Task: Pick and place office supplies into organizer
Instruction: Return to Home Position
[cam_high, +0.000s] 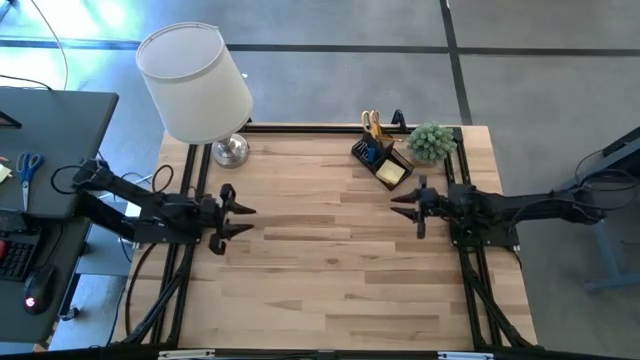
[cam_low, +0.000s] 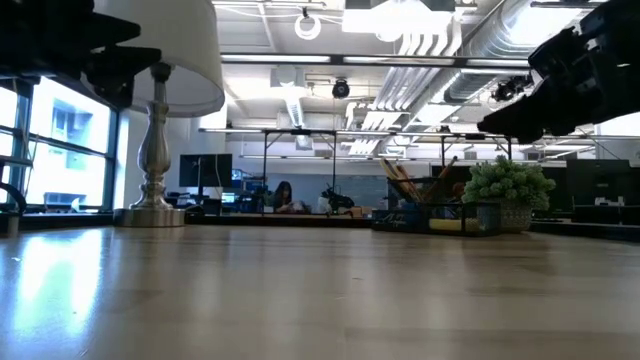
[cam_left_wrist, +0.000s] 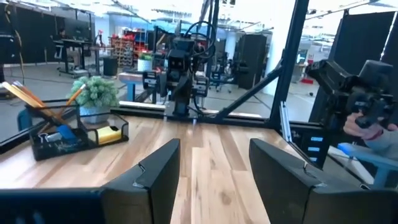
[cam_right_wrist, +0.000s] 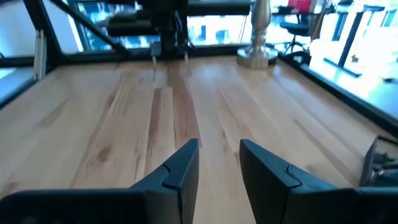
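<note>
The black organizer stands on the table near the far edge, right of centre. It holds yellow-handled scissors, orange pencils, a blue eraser and a yellow sticky-note pad. My left gripper is at the table's left side, pointing level toward the right, open and with nothing between its fingers. My right gripper is at the right side, just on the near side of the organizer. It faces left and is open, with nothing in it.
A white-shaded lamp stands at the far left corner, its metal base on the table. A small green plant sits right of the organizer. A side desk to the left carries blue-handled scissors. Bare wood lies between the grippers.
</note>
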